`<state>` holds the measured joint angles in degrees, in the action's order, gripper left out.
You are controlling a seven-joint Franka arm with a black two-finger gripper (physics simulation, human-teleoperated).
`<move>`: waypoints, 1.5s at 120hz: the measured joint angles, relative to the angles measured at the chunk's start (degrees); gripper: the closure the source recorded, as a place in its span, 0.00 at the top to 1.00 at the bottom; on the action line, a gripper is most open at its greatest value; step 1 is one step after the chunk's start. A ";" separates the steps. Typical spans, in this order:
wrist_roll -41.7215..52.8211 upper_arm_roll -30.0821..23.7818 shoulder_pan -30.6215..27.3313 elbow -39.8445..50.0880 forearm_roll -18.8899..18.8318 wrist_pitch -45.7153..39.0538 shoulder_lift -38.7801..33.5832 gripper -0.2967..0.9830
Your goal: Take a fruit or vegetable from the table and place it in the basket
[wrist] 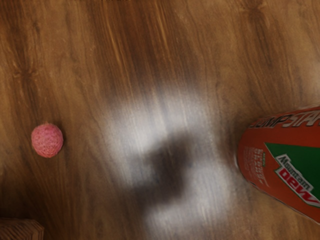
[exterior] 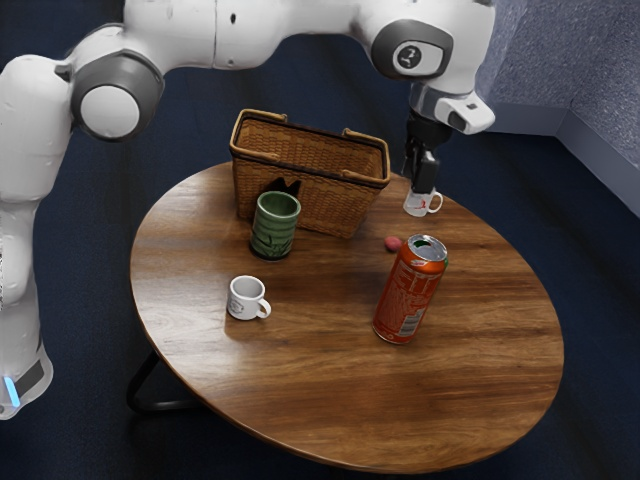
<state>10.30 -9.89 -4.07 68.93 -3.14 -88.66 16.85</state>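
My black gripper (exterior: pixel 422 172) hangs over the far side of the table in the exterior view, in front of the white mug there. A small pinkish-red round fruit (exterior: pixel 393 244) lies on the wood between the basket and the tall can. In the wrist view the same round fruit (wrist: pixel 47 140) has a bumpy pink surface and lies apart from everything else. The brown wicker basket (exterior: pixel 330 198) stands upright at the table's back, its handles along the rim; a corner of the basket (wrist: pixel 20 230) shows in the wrist view.
An orange-red can (exterior: pixel 407 295) stands near the fruit; the can's printed side (wrist: pixel 280 160) is in the wrist view. A green cup (exterior: pixel 274 228) stands before the basket, a white mug (exterior: pixel 246 298) nearer the front, another white mug (exterior: pixel 418 203) beyond the gripper.
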 joint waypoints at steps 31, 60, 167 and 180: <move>15.61 0.47 -4.04 0.00 -0.56 -6.02 6.31 0.77; 25.85 0.40 -5.06 0.45 -0.69 -7.80 8.90 0.77; 41.57 0.41 -7.54 7.29 2.93 -16.66 11.71 0.77; 42.31 0.42 -7.54 7.83 3.25 -17.04 11.83 0.77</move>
<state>52.61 -9.47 -11.61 76.76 0.11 -105.70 28.68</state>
